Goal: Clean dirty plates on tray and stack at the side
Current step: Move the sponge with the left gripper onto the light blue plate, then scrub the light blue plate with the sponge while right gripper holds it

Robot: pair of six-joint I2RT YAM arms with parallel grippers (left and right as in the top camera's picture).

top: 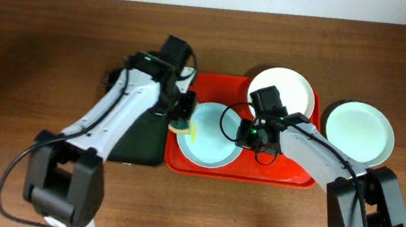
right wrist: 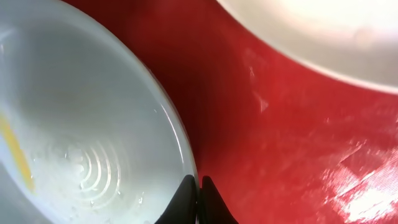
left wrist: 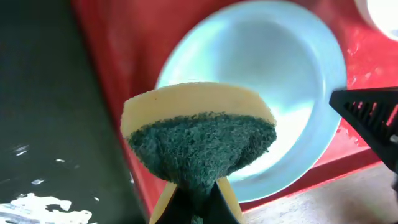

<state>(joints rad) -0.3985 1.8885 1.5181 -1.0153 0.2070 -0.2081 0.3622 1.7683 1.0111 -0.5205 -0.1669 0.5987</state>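
The smeared blue-green plate (top: 212, 136) lies on the red tray (top: 288, 174), unwiped I judge. The right gripper (right wrist: 198, 190) has its jaws clenched on the rim, and the left gripper (left wrist: 199, 205) jaws are grasping a sponge (left wrist: 202, 134) at its left edge. The white plate (top: 283, 91) waits farther back. Another plate (top: 360, 133) rests on the worktop (top: 40, 47) at right, seemingly done.

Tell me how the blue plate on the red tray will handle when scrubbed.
The pale blue plate looks rigid; pushed by the sponge, it would likely slide on the glossy red tray rather than flex. Droplets suggest a slippery rim, though the right gripper pinches it. Being shallow, it probably won't tip.
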